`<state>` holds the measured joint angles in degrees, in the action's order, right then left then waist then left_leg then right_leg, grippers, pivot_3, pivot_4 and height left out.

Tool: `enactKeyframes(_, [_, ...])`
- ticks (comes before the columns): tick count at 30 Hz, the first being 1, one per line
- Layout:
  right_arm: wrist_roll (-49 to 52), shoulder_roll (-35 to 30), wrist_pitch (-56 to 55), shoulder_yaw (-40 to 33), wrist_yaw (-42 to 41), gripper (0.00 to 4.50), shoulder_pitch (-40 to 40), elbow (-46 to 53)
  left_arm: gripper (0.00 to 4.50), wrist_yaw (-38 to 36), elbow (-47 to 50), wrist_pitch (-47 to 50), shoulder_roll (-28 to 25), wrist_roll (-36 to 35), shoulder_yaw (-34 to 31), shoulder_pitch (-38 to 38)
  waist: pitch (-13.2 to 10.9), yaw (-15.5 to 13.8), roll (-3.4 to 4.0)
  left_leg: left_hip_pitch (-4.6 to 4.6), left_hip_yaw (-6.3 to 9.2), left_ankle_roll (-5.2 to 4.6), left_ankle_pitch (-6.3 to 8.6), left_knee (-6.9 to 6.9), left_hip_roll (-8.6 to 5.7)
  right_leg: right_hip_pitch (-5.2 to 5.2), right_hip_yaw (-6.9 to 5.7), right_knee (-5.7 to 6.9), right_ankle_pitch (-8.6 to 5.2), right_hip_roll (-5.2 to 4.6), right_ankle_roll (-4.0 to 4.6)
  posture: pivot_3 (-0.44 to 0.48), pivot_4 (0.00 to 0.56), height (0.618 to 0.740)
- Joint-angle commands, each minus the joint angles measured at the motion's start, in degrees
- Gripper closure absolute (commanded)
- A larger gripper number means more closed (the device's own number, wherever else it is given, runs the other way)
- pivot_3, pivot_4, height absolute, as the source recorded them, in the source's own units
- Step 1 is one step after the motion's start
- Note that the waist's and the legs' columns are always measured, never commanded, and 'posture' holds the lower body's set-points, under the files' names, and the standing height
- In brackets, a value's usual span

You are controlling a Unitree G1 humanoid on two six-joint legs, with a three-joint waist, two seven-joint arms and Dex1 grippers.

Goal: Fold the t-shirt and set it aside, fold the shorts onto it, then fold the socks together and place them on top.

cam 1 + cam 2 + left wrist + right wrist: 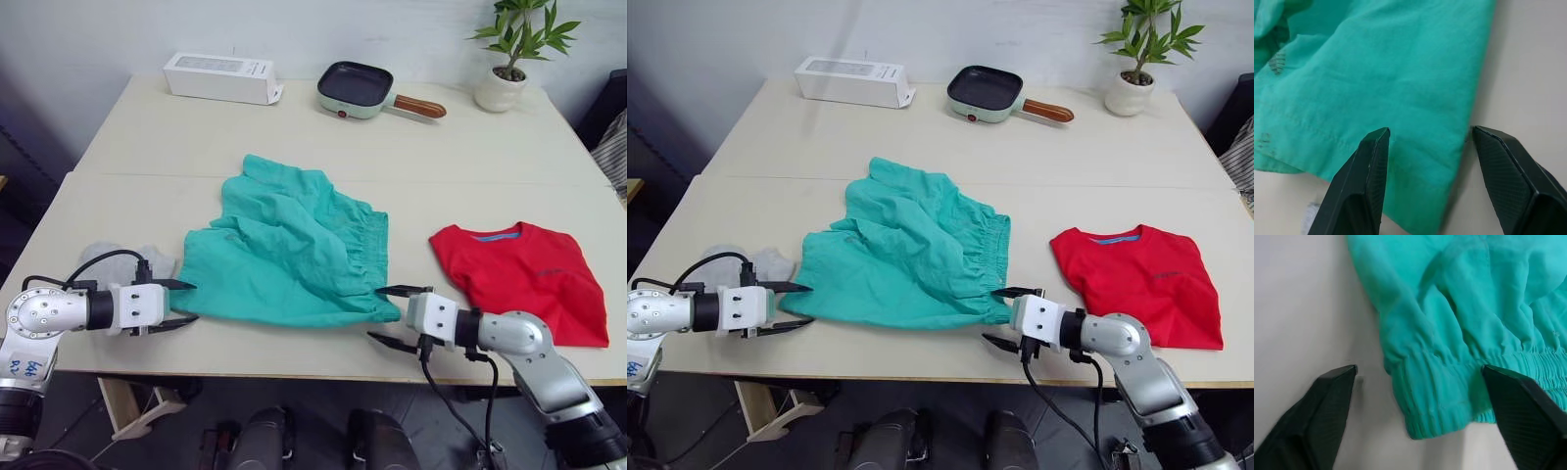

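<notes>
The teal-green shorts (289, 250) lie spread and rumpled in the middle of the table. My left gripper (184, 303) is open at their near left corner, and the hem (1415, 161) lies between its fingers. My right gripper (386, 314) is open at the near right corner, and the elastic waistband end (1435, 401) sits between its fingers. The red t-shirt (529, 279) lies folded on the right of the table. The grey socks (127, 262) rest to the left of the shorts, behind my left arm.
At the back of the table stand a white box (221, 77), a small green pan with a wooden handle (367, 91) and a potted plant (511, 54). The table's front edge (294, 370) runs just below both grippers.
</notes>
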<state>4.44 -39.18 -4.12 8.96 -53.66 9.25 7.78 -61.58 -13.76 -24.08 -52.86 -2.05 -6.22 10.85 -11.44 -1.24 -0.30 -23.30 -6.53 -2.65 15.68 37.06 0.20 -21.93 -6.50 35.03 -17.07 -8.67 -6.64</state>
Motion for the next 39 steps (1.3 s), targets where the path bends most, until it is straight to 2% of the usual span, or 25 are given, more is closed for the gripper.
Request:
enactKeyframes(1, [-0.1, 1.4, -0.8, -0.6, 1.3, 1.88, 3.0, -1.5, 1.67, 2.7, -2.6, 0.2, 0.7, 3.2, 2.6, 1.1, 0.0, 0.0, 0.05, 0.01, -0.06, -0.01, -0.01, 0.01, 0.01, 0.00, 0.01, 0.06, 0.00, 0.02, 0.00, 0.000, 0.150, 0.740])
enactKeyframes(4, [0.1, 3.0, -0.3, -1.3, 2.8, 2.98, 5.4, -2.5, 1.67, 2.9, -3.4, -0.1, 1.3, 3.5, 4.3, 2.0, 0.1, 0.0, 0.09, 0.05, -0.13, -0.02, -0.06, 0.04, 0.02, -0.01, -0.04, 0.17, 0.00, 0.06, 0.00, 0.000, 0.150, 0.740])
enactKeyframes(8, [4.2, 5.9, 6.5, -4.6, 6.1, 4.38, 7.0, -0.5, 1.67, 2.4, 0.2, 3.4, 2.3, -1.1, 3.3, 0.7, 0.1, 0.0, 0.16, 0.11, -0.23, -0.05, -0.06, 0.07, 0.02, -0.04, 0.01, 0.30, 0.00, 0.02, 0.00, 0.000, 0.150, 0.740])
enactKeyframes(9, [5.8, 6.8, 9.1, -5.7, 7.2, 4.45, 7.3, 0.3, 1.67, 1.8, 1.9, 4.5, 2.3, -2.9, 2.7, -0.3, 0.1, 0.0, 0.16, 0.10, -0.24, -0.06, -0.06, 0.07, 0.02, -0.07, 0.10, 0.33, 0.00, 0.00, 0.00, 0.000, 0.150, 0.740])
enactKeyframes(15, [12.1, 9.6, 20.7, -9.4, 11.7, 4.45, 8.0, 6.1, 1.67, 1.0, 11.2, 9.3, 3.0, -8.0, 1.7, -6.1, 0.1, 0.9, 0.16, -0.03, -0.26, -0.07, 0.02, 0.01, 0.01, -0.24, 0.31, 0.31, 0.00, -0.01, 0.00, 0.000, 0.150, 0.740])
enactKeyframes(21, [16.8, 10.3, 28.2, -10.9, 13.7, 4.45, 8.4, 11.0, 1.67, 4.8, 5.4, 7.0, 6.6, -2.2, 5.4, -2.7, 0.1, 1.1, 0.16, -0.04, -0.38, -0.11, 0.02, 0.02, -0.01, -0.28, 0.24, 0.32, 0.00, 0.02, 0.00, 0.000, 0.150, 0.740])
enactKeyframes(23, [17.8, 9.9, 29.8, -11.1, 13.6, 4.45, 8.6, 12.0, 1.67, 6.3, 1.5, 4.3, 6.8, 2.6, 7.9, -0.3, 0.1, 1.0, 0.16, -0.03, -0.38, -0.15, -0.01, 0.06, -0.01, -0.28, 0.24, 0.34, 0.02, 0.00, -0.03, 0.000, 0.150, 0.740])
enactKeyframes(28, [18.0, 7.3, 29.2, -11.4, 11.1, 4.50, 7.2, 13.0, 3.14, 10.4, -7.6, 0.8, 5.8, 10.2, 11.7, 4.1, 0.5, 0.4, 0.70, 0.10, -0.38, -0.35, 0.08, 0.02, 0.01, -0.22, 0.37, 0.35, 0.04, -0.03, 0.01, 0.000, 0.150, 0.740])
enactKeyframes(32, [18.0, 5.3, 25.9, -11.7, 8.2, 4.50, 5.8, 12.1, 4.36, 11.0, -9.8, 1.7, 5.7, 9.2, 12.5, 5.2, 0.8, 0.4, 0.98, 0.14, -0.40, -0.33, 0.06, 0.01, 0.13, -0.23, 0.36, 0.40, 0.03, 0.07, 0.05, 0.000, 0.150, 0.740])
enactKeyframes(36, [15.6, 2.6, 19.1, -11.7, 4.6, 4.50, 3.4, 9.9, 4.47, 8.6, -7.6, 4.7, 5.5, 4.4, 11.2, 3.8, 0.9, 0.7, 1.00, 0.17, -0.47, -0.32, 0.05, 0.02, 0.21, -0.24, 0.33, 0.50, 0.00, 0.13, 0.11, 0.000, 0.150, 0.740])
enactKeyframes(39, [13.4, 0.6, 12.5, -11.6, 1.7, 4.50, 1.9, 7.0, 4.47, 1.5, -0.9, 11.0, 3.5, -5.1, 8.4, -0.5, 0.9, 1.3, 0.94, 0.15, -0.48, -0.31, 0.05, 0.01, 0.23, -0.27, 0.31, 0.50, 0.00, 0.14, 0.11, 0.000, 0.150, 0.740])
